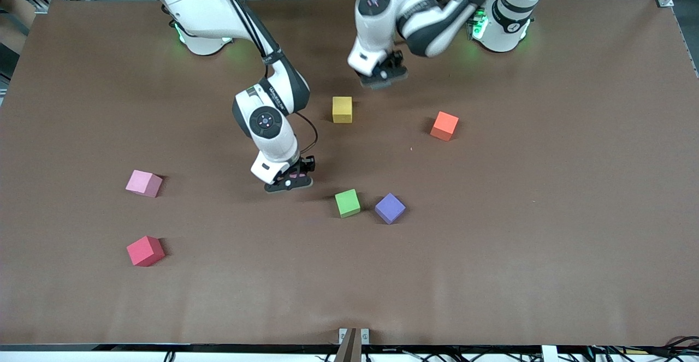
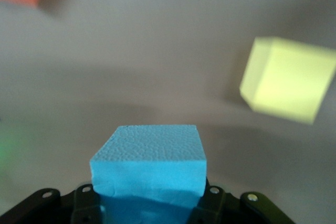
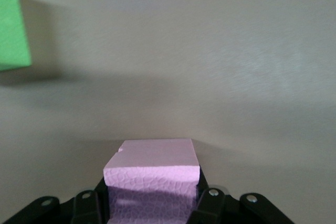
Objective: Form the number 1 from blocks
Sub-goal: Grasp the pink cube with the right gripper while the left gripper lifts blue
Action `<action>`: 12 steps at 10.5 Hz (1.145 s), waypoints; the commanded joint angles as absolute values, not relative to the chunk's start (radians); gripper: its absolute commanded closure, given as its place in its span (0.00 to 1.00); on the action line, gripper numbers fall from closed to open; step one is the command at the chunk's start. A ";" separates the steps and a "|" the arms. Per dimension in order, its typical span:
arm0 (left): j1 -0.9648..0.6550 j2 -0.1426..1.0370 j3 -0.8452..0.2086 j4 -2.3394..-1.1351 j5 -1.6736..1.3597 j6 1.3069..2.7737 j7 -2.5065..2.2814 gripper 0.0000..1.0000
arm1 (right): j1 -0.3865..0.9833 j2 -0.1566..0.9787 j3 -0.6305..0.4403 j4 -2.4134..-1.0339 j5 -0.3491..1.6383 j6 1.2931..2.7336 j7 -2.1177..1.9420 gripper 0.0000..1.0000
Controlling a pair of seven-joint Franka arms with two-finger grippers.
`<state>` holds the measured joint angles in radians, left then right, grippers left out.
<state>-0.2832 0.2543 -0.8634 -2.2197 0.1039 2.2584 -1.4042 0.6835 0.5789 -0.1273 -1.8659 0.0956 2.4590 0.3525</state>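
Note:
My left gripper (image 1: 384, 78) hangs over the table beside the yellow block (image 1: 342, 109), toward the robots' bases, shut on the light blue block (image 2: 149, 156). Low at the table's middle, my right gripper (image 1: 289, 181) is shut on a pink block (image 3: 152, 169), its fingers against two sides of it. The green block (image 1: 347, 203) and the purple block (image 1: 390, 208) lie side by side close to that gripper. An orange block (image 1: 444, 125) lies toward the left arm's end. A second pink block (image 1: 144, 183) and the red block (image 1: 145, 250) lie toward the right arm's end.
The brown table (image 1: 519, 242) carries only the loose blocks. A small metal bracket (image 1: 353, 337) sits at the edge nearest the front camera. Both robot bases stand along the edge farthest from it.

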 commanded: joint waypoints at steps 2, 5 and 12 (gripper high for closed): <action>-0.411 0.329 -0.861 -2.227 0.113 2.391 -1.471 1.00 | 0.605 0.507 -0.121 -1.885 0.104 2.404 0.350 0.75; -0.448 0.478 -0.851 -2.171 0.369 2.441 -1.486 1.00 | 0.551 0.443 -0.121 -1.927 0.190 2.289 0.348 0.70; -0.644 0.626 -0.607 -1.983 0.414 2.428 -1.523 1.00 | 0.549 0.431 -0.123 -1.927 0.287 2.215 0.353 0.70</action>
